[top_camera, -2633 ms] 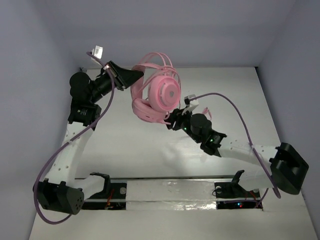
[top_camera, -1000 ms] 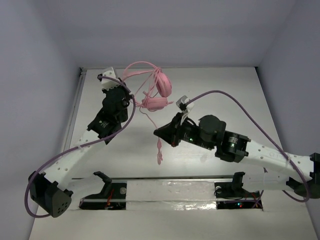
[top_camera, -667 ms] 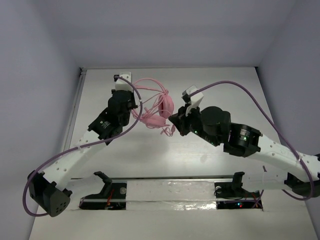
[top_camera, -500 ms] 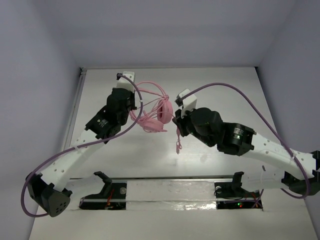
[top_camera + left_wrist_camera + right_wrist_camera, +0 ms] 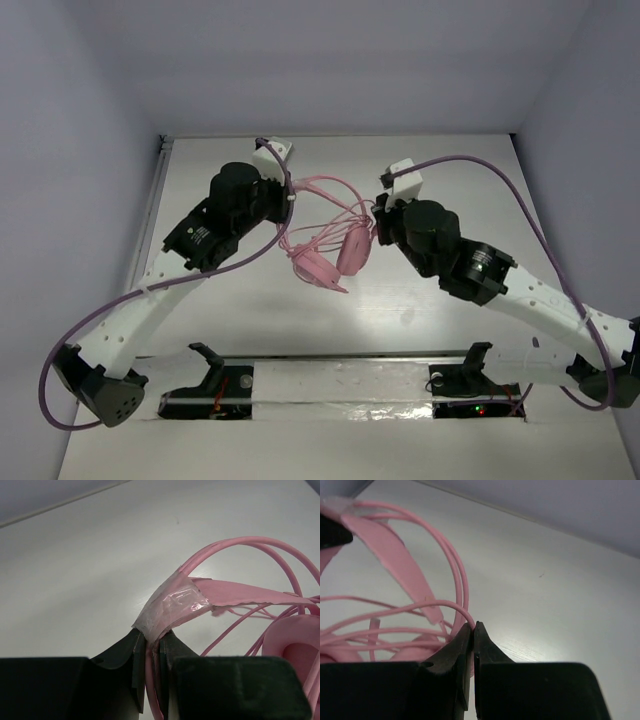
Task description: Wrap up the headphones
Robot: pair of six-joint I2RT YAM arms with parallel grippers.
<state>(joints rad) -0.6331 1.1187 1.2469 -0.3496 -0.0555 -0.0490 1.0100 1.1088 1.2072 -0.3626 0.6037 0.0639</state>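
The left gripper [image 5: 152, 652] is clenched on the taped end of the headband [image 5: 240, 592], carrying the headphones [image 5: 340, 255]. The earcups [image 5: 353, 250] hang below and to the right of its jaws; whether they touch the table [image 5: 460, 180] I cannot tell. The right gripper [image 5: 471, 634] is pinched shut on the cord [image 5: 415, 605] at its very tips. Several cord strands cross just left of those tips, by the headband, so the wrapping looks partly done. The loose length beyond the grip is hidden. Finishing the turns and setting the bundle down appear left.
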